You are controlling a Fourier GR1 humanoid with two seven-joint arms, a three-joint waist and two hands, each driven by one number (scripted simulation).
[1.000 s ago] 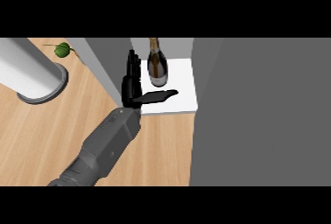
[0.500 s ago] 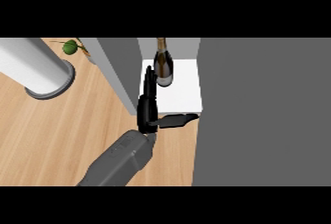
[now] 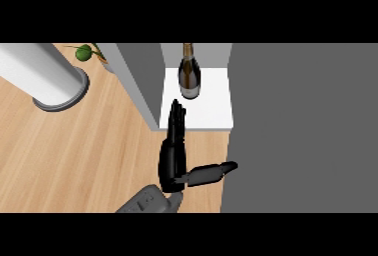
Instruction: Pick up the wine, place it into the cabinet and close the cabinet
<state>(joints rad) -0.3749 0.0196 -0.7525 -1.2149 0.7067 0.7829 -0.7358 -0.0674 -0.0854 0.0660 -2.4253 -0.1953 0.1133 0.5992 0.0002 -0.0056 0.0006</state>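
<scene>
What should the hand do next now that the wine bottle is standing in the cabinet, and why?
Probably pull back away from the cabinet and leave the door as it is for now. The wine bottle stands upright on the white shelf, and the hand is open with straight fingers, apart from the bottle, so only backing off and then closing seem left.

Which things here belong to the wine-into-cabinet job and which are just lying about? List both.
Part of the job:
- wine bottle, standing on the white shelf
- cabinet, its white shelf open
- cabinet door, open at the shelf's right
- robot hand, fingers straight, apart from the bottle

Just lying about:
- white cylinder on the floor
- small green plant at the top
</scene>
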